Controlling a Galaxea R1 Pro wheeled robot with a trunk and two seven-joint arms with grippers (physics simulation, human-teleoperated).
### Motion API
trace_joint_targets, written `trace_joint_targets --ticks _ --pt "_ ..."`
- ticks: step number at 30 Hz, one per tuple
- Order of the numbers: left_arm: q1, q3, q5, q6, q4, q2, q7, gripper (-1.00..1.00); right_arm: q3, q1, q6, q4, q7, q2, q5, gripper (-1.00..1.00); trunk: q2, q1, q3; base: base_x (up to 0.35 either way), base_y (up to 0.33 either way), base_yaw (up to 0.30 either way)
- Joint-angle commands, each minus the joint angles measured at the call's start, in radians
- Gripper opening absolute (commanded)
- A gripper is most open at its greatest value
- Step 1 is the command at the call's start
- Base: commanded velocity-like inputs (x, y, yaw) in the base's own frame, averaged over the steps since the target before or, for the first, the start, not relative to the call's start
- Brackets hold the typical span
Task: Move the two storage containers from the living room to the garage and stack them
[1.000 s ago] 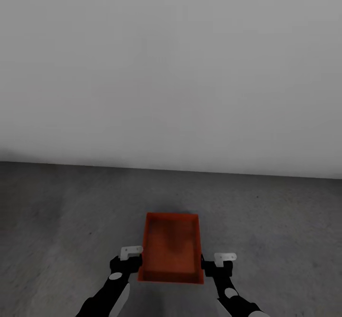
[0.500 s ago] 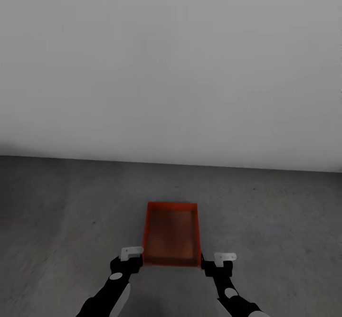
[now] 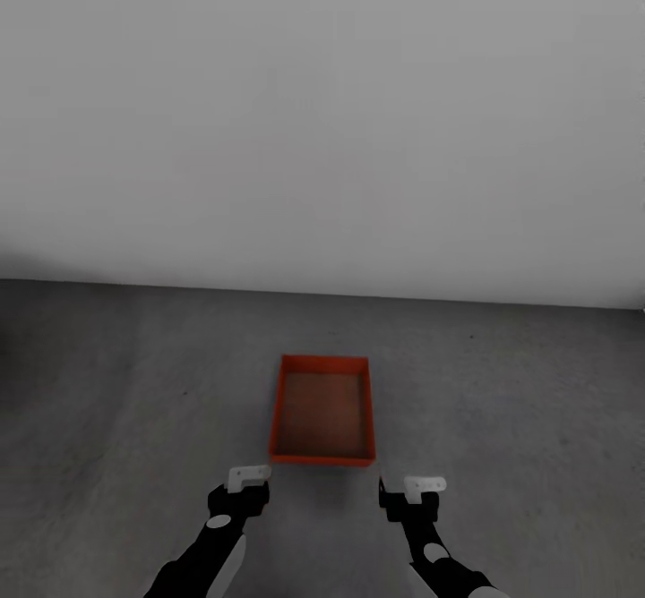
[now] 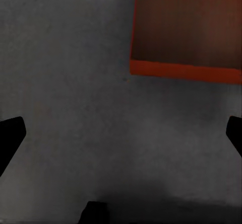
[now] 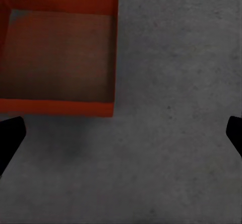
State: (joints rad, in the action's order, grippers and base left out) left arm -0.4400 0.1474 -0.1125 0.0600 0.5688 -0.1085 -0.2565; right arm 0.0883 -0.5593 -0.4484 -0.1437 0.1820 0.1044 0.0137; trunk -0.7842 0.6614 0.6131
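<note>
Red-orange rectangular storage container, smooth-walled and lidless, sits flat and upright on the dark grey mottled concrete floor, its inside bare. It lies ahead of the robot, roughly centred between the two arms, with its long sides running away from the camera toward the plain white wall. The wall meets the concrete well beyond the bin's far rim.

Both black arms reach forward below the bin in the head view. The left gripper hangs near the container's near left corner and the right gripper near its near right corner; neither touches it, and a strip of bare floor separates each from the near wall.

In the left wrist view, the two dark fingertips stand far apart at opposite edges of the picture, with only concrete between them and a corner of the container beyond. The right wrist view gives the same reading: dark fingertips spread wide, nothing held, and the orange bin lying past them on the grey floor.
</note>
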Motion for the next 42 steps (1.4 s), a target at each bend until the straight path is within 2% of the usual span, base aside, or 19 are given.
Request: trace_joint_targets --ticks 1,42 --pt "0.000 0.008 -0.010 0.005 0.002 0.001 -0.009 1.00 0.008 -0.001 -0.001 0.001 0.010 0.000 0.002 1.00 -0.001 0.000 0.001 -0.342 0.000 0.000" --pt "0.000 0.008 -0.010 0.004 0.001 0.002 -0.009 1.00 0.008 -0.001 -0.001 0.001 0.010 0.000 0.002 1.00 -0.001 0.000 0.001 -0.345 0.000 0.000"
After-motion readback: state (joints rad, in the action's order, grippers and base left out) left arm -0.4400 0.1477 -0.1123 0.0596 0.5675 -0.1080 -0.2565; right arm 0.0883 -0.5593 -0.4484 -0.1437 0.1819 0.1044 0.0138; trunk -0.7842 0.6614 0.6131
